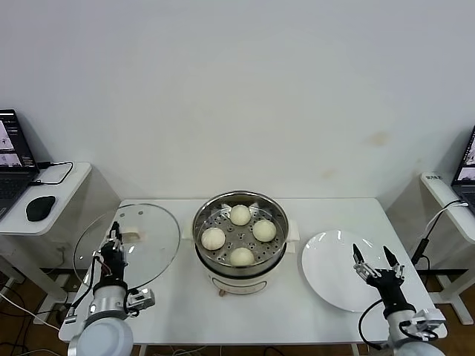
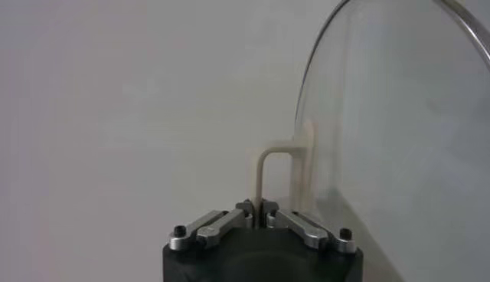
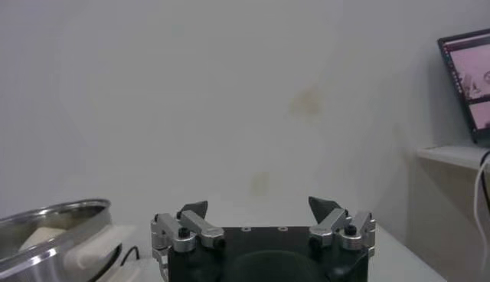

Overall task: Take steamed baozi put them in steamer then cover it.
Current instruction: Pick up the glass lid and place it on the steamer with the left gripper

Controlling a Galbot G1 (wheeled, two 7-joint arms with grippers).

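R gripper [image 3: 260,205] open (steamer [image 3: 46,230] near).

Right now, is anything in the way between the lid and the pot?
Nothing visible is. The left claw holds the lid up by its handle, left of the steamer. The space between looks bare, and all four baozi sit below the rim.

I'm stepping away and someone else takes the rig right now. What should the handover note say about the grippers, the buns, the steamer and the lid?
Left gripper: shut on the glass lid's cream handle, holding the lid tilted up at the table's left side, beside the steamer.
Right gripper: open, empty, over the white plate on the right.
Baozi: all four sit on the perforated tray inside the steamer; the plate holds none.
Done: loading the buns, gripping the lid.
Left: carry the lid over the steamer, set it down on the rim, release.
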